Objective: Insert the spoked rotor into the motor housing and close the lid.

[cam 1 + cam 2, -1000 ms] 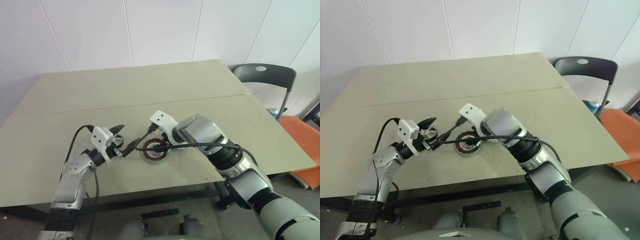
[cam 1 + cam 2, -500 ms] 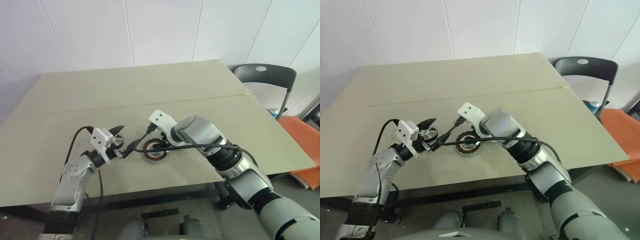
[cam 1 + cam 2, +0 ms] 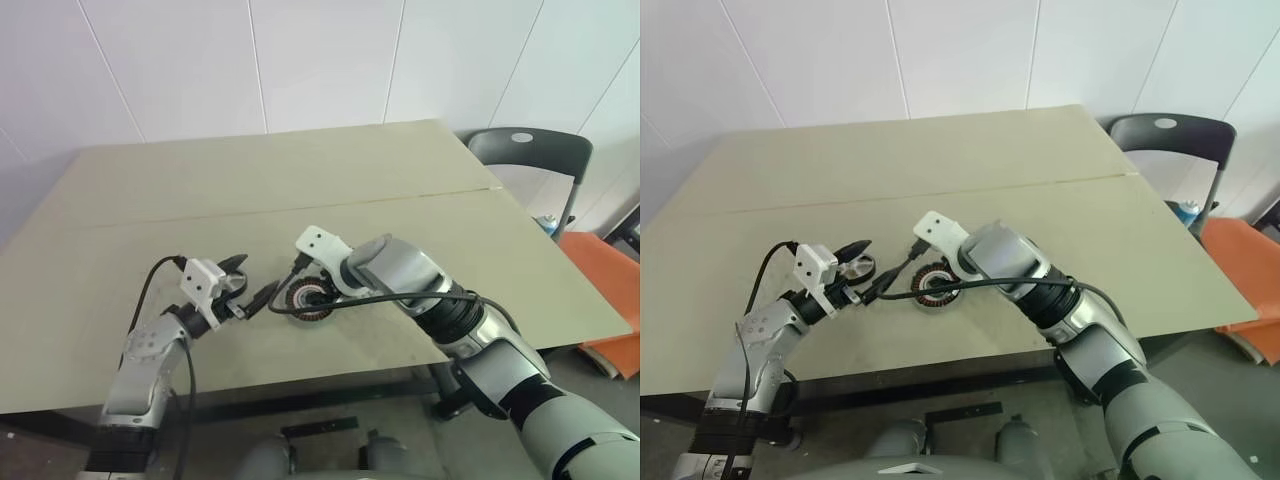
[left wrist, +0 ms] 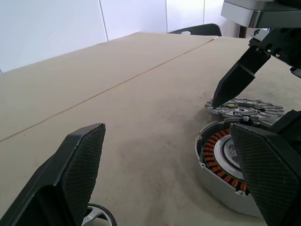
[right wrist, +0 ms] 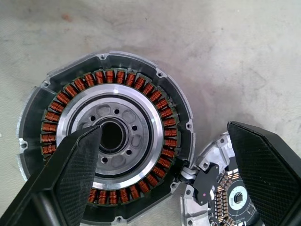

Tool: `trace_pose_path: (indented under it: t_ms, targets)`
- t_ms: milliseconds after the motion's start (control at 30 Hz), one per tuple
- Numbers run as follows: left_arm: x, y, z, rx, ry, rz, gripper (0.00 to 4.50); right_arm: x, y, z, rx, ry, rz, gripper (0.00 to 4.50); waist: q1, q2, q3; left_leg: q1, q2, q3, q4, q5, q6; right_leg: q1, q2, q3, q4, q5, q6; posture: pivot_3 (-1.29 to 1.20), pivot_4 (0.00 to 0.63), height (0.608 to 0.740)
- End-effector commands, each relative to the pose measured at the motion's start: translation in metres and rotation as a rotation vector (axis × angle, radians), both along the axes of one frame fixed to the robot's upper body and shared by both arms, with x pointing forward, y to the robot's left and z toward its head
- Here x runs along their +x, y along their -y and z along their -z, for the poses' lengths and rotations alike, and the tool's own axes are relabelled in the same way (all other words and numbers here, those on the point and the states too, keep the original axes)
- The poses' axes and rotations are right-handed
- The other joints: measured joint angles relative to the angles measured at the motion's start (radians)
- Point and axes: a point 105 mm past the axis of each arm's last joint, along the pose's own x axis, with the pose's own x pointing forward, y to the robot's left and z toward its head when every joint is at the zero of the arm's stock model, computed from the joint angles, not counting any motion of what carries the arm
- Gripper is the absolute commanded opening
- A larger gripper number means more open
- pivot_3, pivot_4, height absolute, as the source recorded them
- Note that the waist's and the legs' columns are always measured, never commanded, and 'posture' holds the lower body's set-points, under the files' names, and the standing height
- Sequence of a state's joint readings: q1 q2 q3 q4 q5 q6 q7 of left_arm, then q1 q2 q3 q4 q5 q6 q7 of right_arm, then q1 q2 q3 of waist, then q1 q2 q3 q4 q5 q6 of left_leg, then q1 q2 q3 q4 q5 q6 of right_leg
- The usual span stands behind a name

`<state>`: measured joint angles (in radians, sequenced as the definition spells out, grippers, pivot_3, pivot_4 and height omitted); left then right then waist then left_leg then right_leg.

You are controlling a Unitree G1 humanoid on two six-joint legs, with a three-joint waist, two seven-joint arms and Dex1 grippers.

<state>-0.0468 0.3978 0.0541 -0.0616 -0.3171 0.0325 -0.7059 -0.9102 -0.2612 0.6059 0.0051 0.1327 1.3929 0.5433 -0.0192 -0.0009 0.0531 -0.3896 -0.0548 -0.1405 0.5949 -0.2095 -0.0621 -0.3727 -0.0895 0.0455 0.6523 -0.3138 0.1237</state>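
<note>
Both grippers (image 4: 160,188) (image 5: 169,174) are spread wide and empty. The right is poised over the housing (image 5: 106,136); the rotor must be grasped first.

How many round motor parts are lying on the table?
3: the motor housing under the right gripper, a flat plate touching it, and a small round part near the left gripper. Others may be hidden.

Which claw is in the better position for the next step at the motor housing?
Probably the right claw: it hangs open directly above the motor housing. The left claw, also open, stays beside it.
</note>
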Motion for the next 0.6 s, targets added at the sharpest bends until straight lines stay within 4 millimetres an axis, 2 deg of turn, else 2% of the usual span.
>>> trace_pose_path:
  t_ms: [33,300,600]
  targets:
    - [0.000,0.001,-0.015,-0.008,0.059,0.005,4.50,0.004,-0.002,-0.009,0.001,0.059,-0.018,4.45,0.000,0.000,0.000,0.000,0.000,0.000,0.000,0.000,0.000,0.000,0.000,0.000,0.000,0.000,0.000,0.00,0.000,0.740]
    - [-0.001,0.005,-0.013,-0.015,0.055,0.013,4.50,0.008,0.001,-0.007,-0.021,0.096,-0.015,4.45,0.000,0.000,0.000,0.000,0.000,0.000,0.000,0.000,0.000,0.000,0.000,0.000,0.000,0.000,0.000,0.00,0.000,0.740]
    - [0.000,0.005,-0.014,-0.014,0.059,0.011,4.50,0.003,0.000,0.007,-0.043,0.069,-0.035,4.45,0.001,0.000,0.000,0.000,0.000,0.000,0.001,0.000,0.000,0.000,0.000,0.000,0.000,0.000,0.000,0.00,0.000,0.740]
